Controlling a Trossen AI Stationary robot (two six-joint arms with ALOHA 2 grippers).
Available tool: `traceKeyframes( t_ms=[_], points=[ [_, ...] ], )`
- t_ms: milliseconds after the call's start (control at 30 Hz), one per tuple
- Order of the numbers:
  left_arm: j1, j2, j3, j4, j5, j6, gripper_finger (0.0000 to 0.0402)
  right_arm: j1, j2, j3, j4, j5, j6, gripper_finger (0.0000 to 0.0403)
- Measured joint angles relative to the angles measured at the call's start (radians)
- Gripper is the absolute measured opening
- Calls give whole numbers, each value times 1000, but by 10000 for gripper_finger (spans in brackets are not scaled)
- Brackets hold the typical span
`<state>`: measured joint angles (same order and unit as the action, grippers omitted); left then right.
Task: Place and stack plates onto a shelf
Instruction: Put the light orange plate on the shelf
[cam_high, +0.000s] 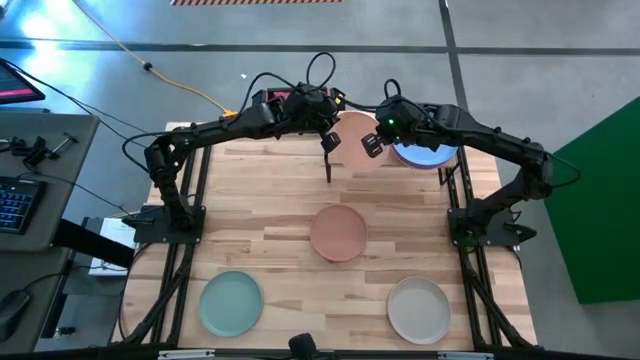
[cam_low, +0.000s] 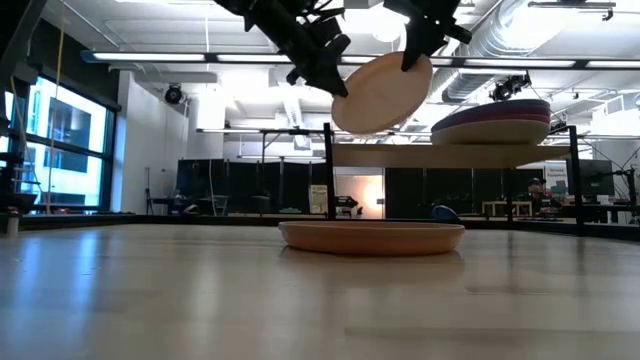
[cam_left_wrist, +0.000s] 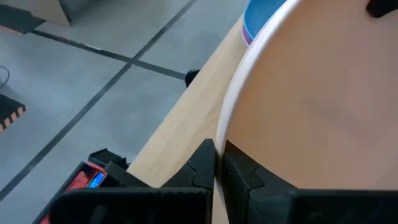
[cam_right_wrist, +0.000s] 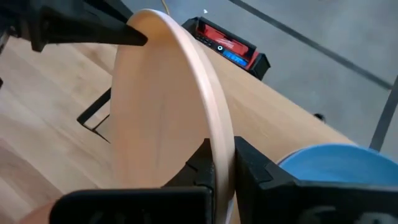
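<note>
Gripping peach plate (cam_low: 382, 93): both hands (cam_high: 329, 141) (cam_high: 372, 143), above shelf (cam_low: 440, 155).

A grey concrete floor (cam_high: 560, 60) crossed by dark seams surrounded the wooden table (cam_high: 270, 200). A desk with a keyboard (cam_high: 12, 205) stood at left, a green panel (cam_high: 605, 210) at right. Large windows (cam_low: 50, 150) and ceiling strip lights (cam_low: 180, 58) lit the hall.

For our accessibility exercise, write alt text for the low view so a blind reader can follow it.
Two grippers, left gripper and right gripper, hold a tilted peach plate by opposite rims above the shelf, which carries a plate stack. A terracotta plate lies on the table in front.
</note>
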<state>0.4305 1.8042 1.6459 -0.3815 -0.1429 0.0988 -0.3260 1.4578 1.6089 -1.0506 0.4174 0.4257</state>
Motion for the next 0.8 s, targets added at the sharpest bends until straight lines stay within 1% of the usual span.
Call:
traceKeyframes(
  t_ms=[267, 433, 500, 633, 800],
  points=[
    [0, 0, 0, 15, 3, 38, 31, 1, 0, 0, -12, -11, 116, 4],
    [1, 0, 0, 16, 23, 55, 58, 2, 0, 0, -43, -19, 195, 2],
    [1, 1, 0, 16, 44, 50, 71, 2, 0, 0, -68, -19, 220, 2],
    [4, -2, 0, 15, 89, -8, 97, 1, 0, 0, -100, -16, 248, 1],
    [10, -46, 0, 45, 89, -16, 112, -41, 0, 0, -99, -13, 256, 1]
  ],
)
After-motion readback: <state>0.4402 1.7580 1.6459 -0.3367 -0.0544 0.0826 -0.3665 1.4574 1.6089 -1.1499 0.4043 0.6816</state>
